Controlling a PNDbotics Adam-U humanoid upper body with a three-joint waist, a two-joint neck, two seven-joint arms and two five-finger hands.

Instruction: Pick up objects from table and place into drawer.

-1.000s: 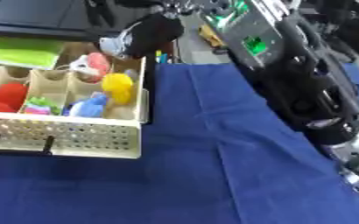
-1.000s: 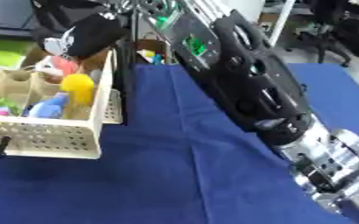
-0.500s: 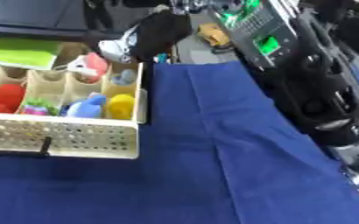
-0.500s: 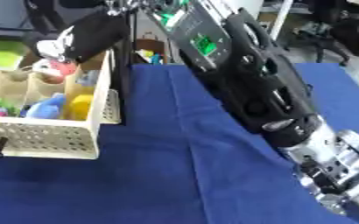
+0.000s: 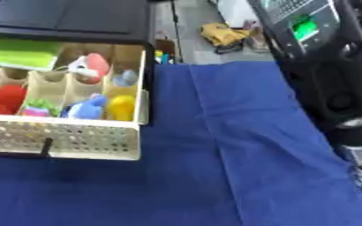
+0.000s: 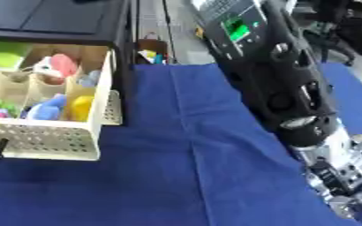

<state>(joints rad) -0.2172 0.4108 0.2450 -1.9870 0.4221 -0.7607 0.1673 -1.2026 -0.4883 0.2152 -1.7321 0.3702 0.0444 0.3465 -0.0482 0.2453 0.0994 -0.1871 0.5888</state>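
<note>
An open cream drawer with a perforated front stands at the left. Its compartments hold a yellow object, a blue toy, a pink-red object with a white part, a small grey-blue thing, red objects and a flat green item. My right arm, black with silver joints, runs from the lower right up out of the top edge. Neither of my hands shows in either view. No loose object lies on the blue cloth.
A dark cabinet top sits above the drawer. Beyond the table's far edge, a yellow-brown bundle lies on the floor. My right arm fills the right side of the table.
My right hand, which hung over the drawer's back right corner, has lifted out of view. The yellow object now sits in the drawer's front right compartment, nearer the front than before.
</note>
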